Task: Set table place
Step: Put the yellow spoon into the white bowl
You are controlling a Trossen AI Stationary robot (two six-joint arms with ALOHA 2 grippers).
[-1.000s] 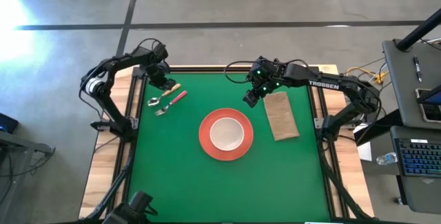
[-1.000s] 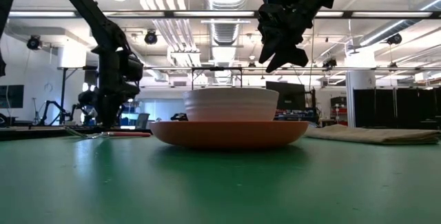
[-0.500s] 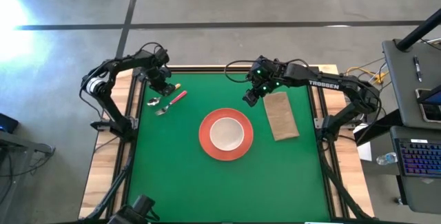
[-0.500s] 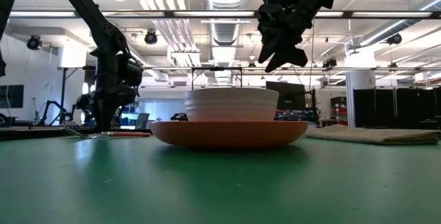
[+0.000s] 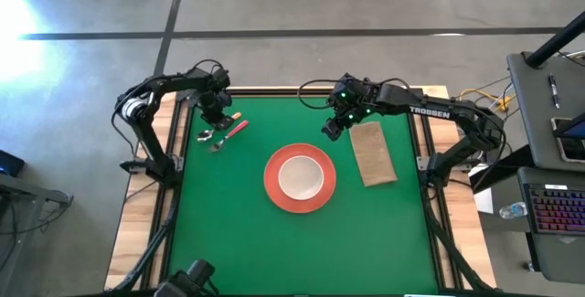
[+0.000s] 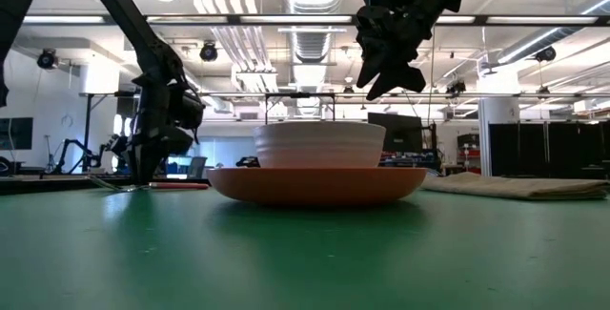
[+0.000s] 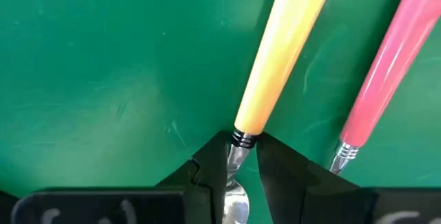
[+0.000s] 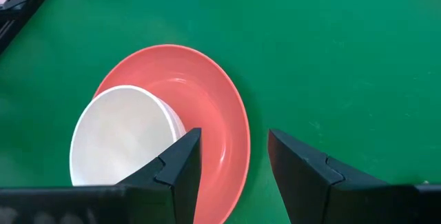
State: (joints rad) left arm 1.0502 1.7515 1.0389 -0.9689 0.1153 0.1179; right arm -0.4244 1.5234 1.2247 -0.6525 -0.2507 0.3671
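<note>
The yellow-orange-handled spoon (image 5: 227, 119) and the pink-handled fork (image 5: 234, 131) lie side by side on the green table (image 5: 238, 233) at the far left. My left gripper (image 5: 217, 121) is down at the spoon (image 7: 282, 52) and part open around it; the fork (image 7: 386, 72) lies just beside it. The cream bowl (image 5: 301, 176) sits in the orange-red plate (image 5: 274, 180) at mid-table. The brown napkin (image 5: 373, 152) lies flat to the plate's right. My right gripper (image 5: 334, 129) hangs open and empty high above the table (image 6: 381, 76), past the plate's far edge. My left gripper has the spoon's metal neck (image 7: 238, 154), just below the black ring at the end of the yellow handle, between its two part-open fingers. The fingers come from above, pointing down, and lie across the spoon. The spoon lies flat on the table.
The table's wooden edges and black frame run close behind the cutlery at the far left. Bare green top lies near the front edge and left of the plate. A desk with a keyboard stands off the table's right side.
My left arm has shifted a little over the spoon, its gripper going slightly toward the table's near edge along the handle. The spoon and fork lie where they were.
</note>
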